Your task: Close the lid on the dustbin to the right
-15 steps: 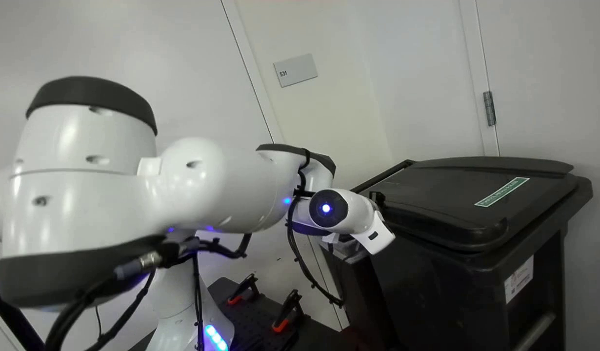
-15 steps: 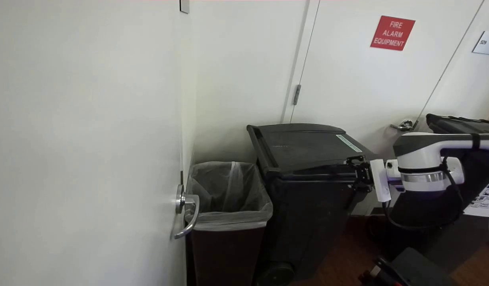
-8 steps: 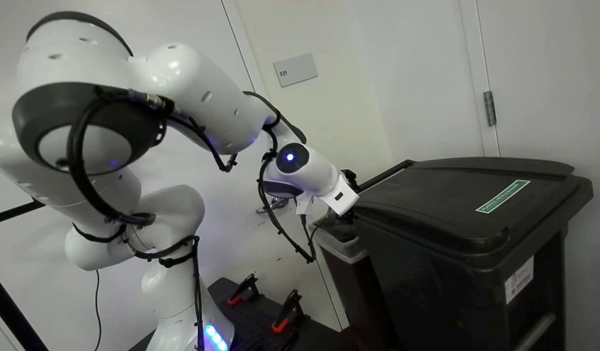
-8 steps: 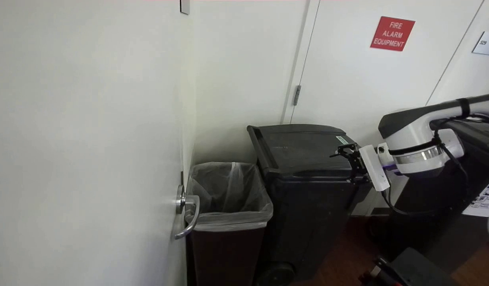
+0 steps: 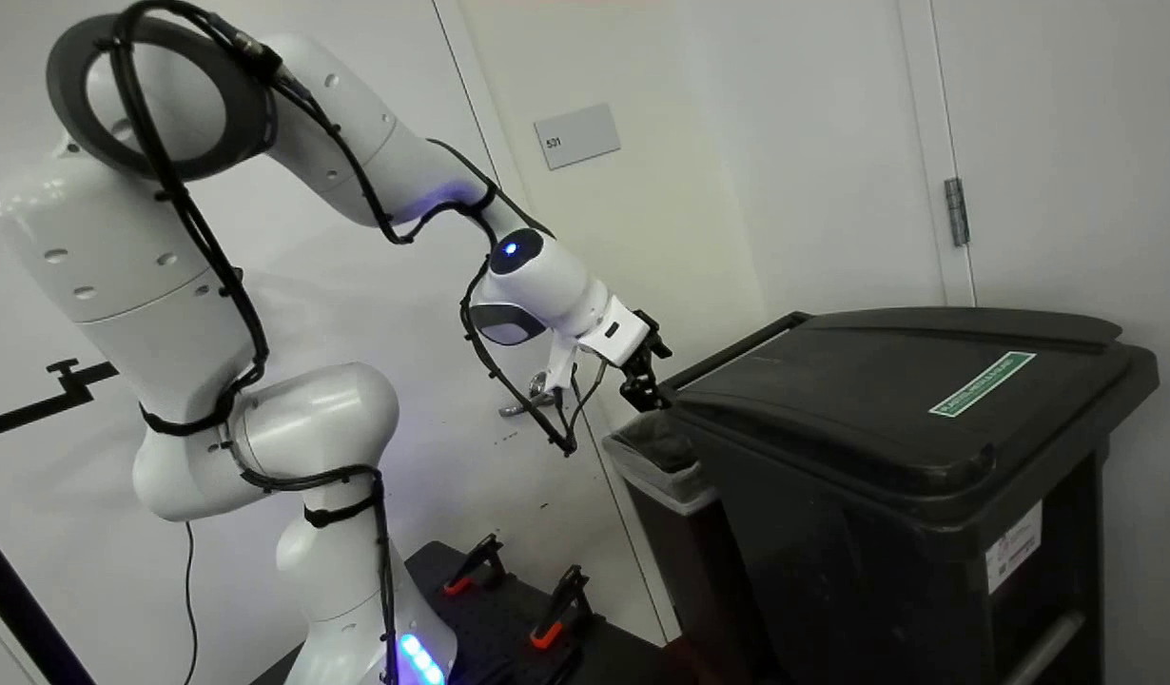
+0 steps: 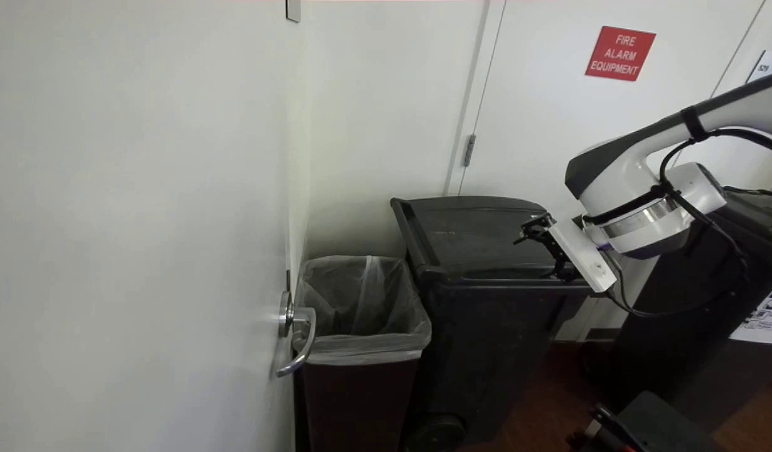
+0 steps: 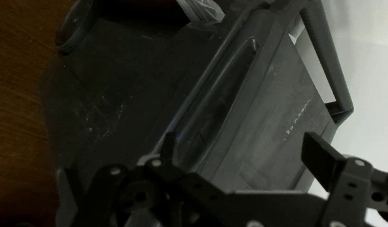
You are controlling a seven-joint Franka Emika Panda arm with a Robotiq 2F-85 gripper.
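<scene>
Starting at the gripper: jaws well apart, nothing pinched, hanging near the top edge of the dustbin, on the side with the wheel. Can't tell whether it's brushing the dustbin or just floating close by.

Next out is the lid. It's lying flat on top of the dustbin, green strip label facing up, and both exterior views show no real gap along the dustbin's rim. A bit of the edge is hidden behind the gripper in an exterior view, so no promises there. Wrist view agrees: flat panel, with the handle bar at the dustbin's end.

So imo the closing is done, or near enough. What's left is probably backing off without snagging the edge, maybe one light press if you're paranoid about it being seated.

Furthest out, there's a lined trash can right beside the dustbin's handle end, not part of the job as I read it.
</scene>
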